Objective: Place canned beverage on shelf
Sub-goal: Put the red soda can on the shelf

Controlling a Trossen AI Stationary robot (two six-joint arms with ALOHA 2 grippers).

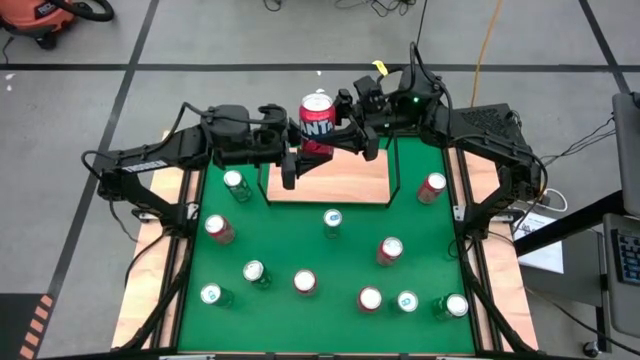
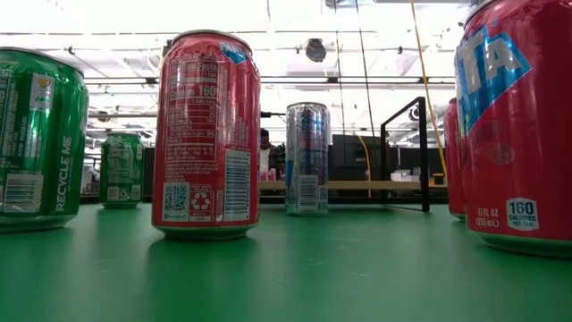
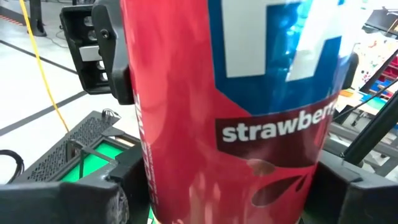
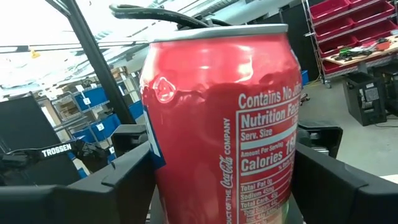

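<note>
A red strawberry soda can (image 1: 316,122) stands upright in the air above the far edge of the shelf (image 1: 340,185), a light-wood board with a thin black rail. My left gripper (image 1: 303,152) comes at the can from the table's left. My right gripper (image 1: 340,128) comes at it from the right. Both are shut on it. The can (image 3: 236,112) fills the left wrist view. The right wrist view shows its top rim and dented upper wall (image 4: 217,93). My left gripper pinches the can's lower side wall (image 3: 155,186) between its two fingers (image 3: 118,193), reaching in level from the table's left. The can stays upright, clear of the shelf. My right gripper pinches the can's side wall (image 4: 163,180) between its fingers (image 4: 127,180), level from the right; the wall above them is dented.
Several red, green and silver cans (image 1: 305,282) stand scattered on the green mat (image 1: 300,240) in front of the shelf. Pale wooden strips (image 1: 150,270) run along the table's sides. In the low view, cans (image 2: 206,134) stand close before the shelf (image 2: 357,185).
</note>
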